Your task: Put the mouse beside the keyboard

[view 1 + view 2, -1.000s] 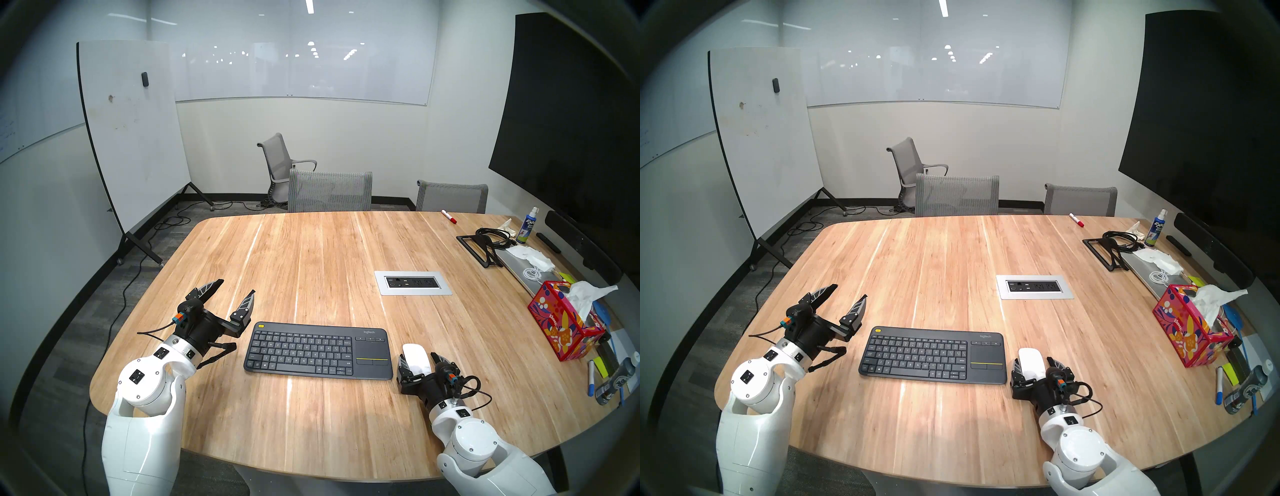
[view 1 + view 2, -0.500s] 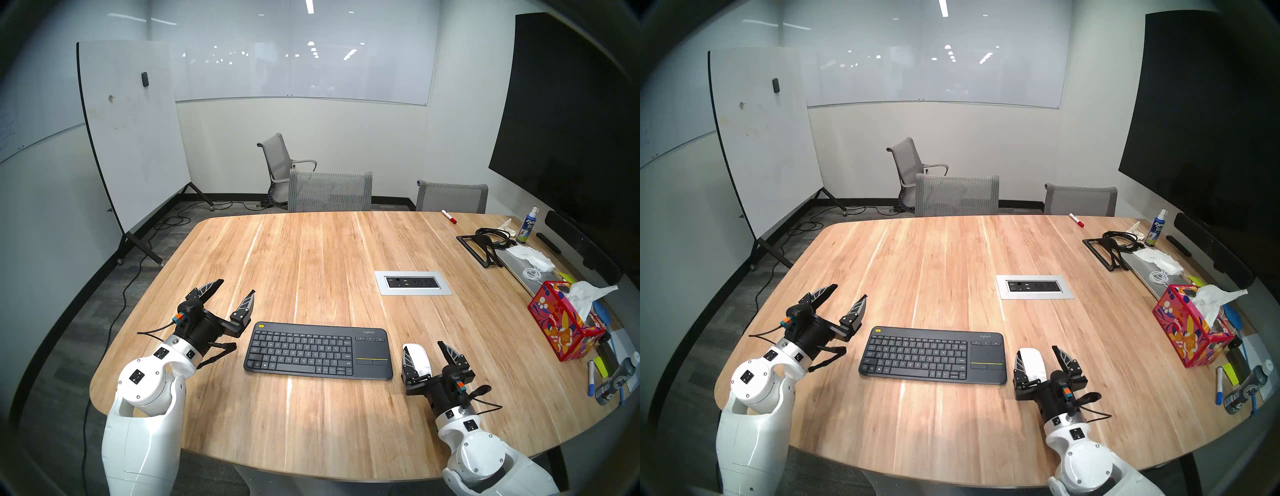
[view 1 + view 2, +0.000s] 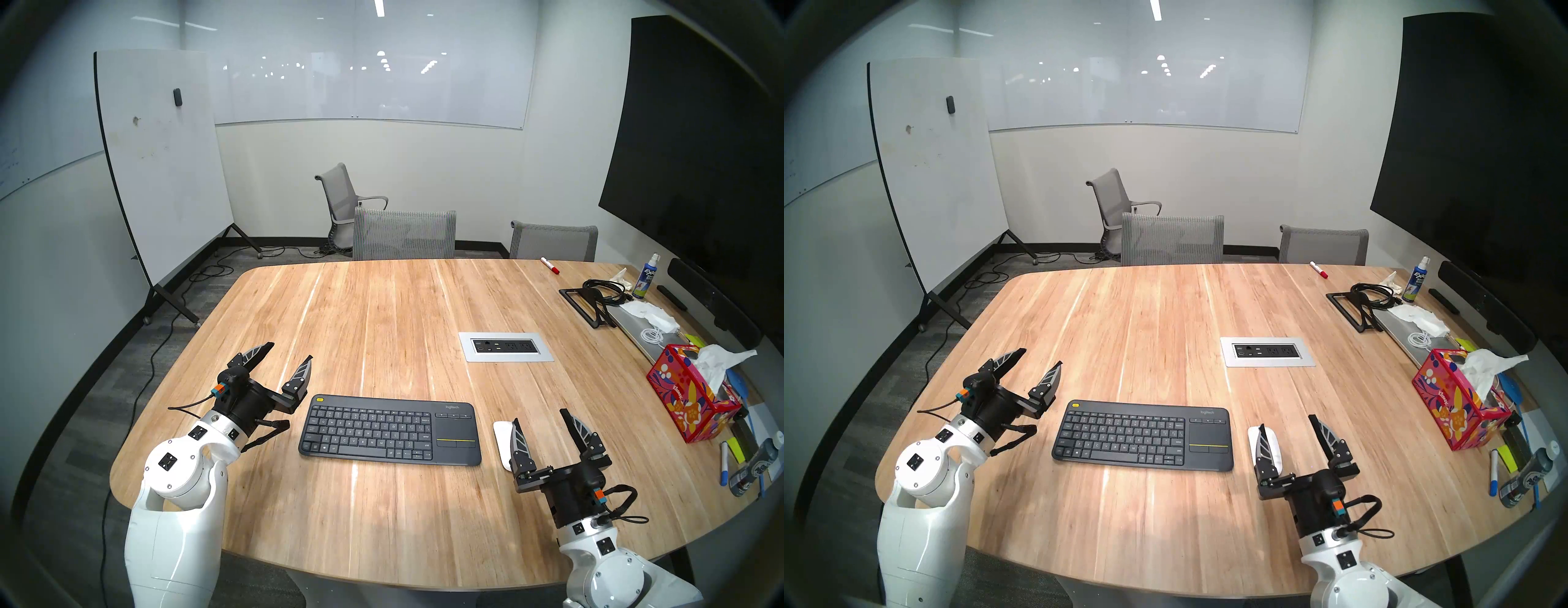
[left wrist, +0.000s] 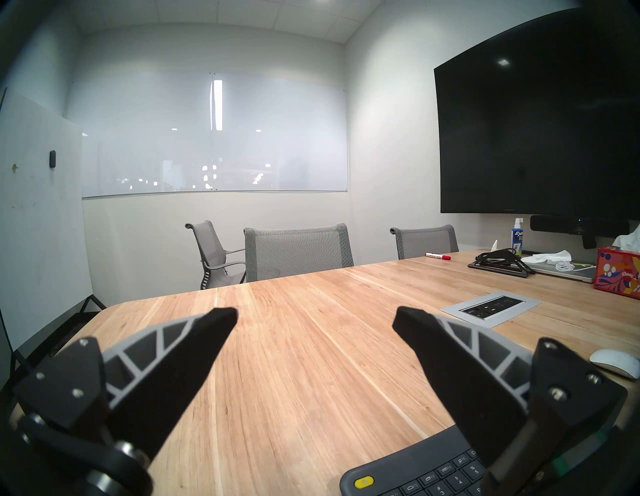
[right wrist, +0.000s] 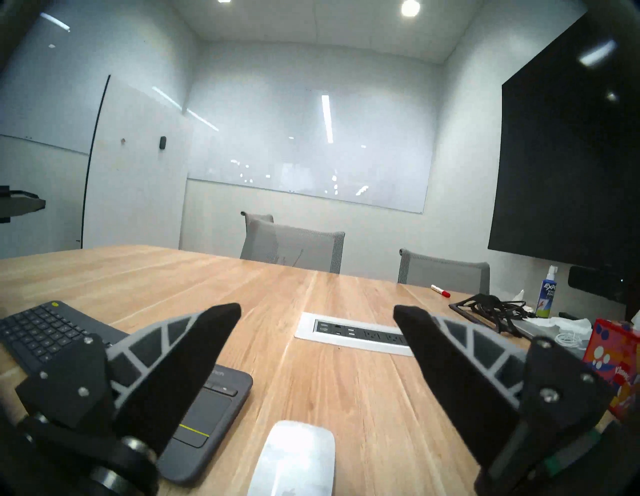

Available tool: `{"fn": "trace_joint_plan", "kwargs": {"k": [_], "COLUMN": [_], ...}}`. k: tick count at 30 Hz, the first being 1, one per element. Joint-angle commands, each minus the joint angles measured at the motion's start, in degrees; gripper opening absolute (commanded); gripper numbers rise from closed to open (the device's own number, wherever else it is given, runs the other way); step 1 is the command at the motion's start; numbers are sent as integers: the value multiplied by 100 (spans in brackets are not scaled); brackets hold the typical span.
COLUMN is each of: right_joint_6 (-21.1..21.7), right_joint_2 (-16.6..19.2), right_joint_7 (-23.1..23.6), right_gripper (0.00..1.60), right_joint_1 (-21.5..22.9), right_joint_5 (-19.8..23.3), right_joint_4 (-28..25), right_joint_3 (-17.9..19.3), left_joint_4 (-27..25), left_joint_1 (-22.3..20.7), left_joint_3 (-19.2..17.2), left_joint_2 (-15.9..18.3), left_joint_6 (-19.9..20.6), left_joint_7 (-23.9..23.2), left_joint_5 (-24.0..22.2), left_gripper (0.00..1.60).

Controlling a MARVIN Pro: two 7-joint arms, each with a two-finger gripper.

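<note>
Table (image 3: 382, 318) & keyboard (image 3: 390, 429) unchanged. R gripper (image 3: 541, 418) has pulled up and back off the mouse (image 3: 502, 441), fingers spread wide, empty. Mouse lies flat just right of keyboard. L gripper (image 3: 290, 352) unmoved, fingers apart.

Both tools agape — left tool (image 3: 289, 350), right tool (image 3: 539, 418).

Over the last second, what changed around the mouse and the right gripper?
The right gripper moved off the mouse, lifted and drew back toward the robot; it now hangs open above the table. The mouse stayed flat beside the keyboard. The left gripper did not move and is open.
</note>
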Motion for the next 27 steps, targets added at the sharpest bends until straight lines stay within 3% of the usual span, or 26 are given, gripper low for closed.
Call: {"fn": "trace_joint_plan", "kwargs": {"k": [1, 6, 7, 9, 10, 16, 27], "right_joint_6": [-664, -1199, -1110, -1485, -1365, -1982, -2311], "right_joint_2": [282, 492, 529, 611, 636, 884, 1156], "right_joint_7": [-271, -341, -356, -387, -435, -567, -720], "right_gripper": [160, 160, 160, 160, 160, 160, 160], "right_joint_1": [-649, -1072, -967, -1299, -1157, -1638, -2371], "right_joint_5": [-161, -169, -203, -208, -204, -275, -337], "right_joint_4": [-536, -669, -636, -681, -648, -672, -827], "right_joint_3": [183, 271, 197, 285, 186, 397, 828], "left_joint_4": [-79, -80, -80, -82, -82, -90, -100], "left_joint_1": [-18, -18, -18, -17, -17, -13, -7], "left_joint_3": [1, 1, 1, 1, 1, 0, 0], "left_joint_2": [3, 2, 2, 2, 2, 1, 0], "left_joint_6": [-17, -17, -17, -16, -16, -14, -9], "left_joint_7": [-5, -5, -5, -5, -5, -4, -1], "left_joint_5": [-4, -3, -3, -3, -3, -2, 1], "left_gripper": [160, 160, 160, 160, 160, 160, 160]}}
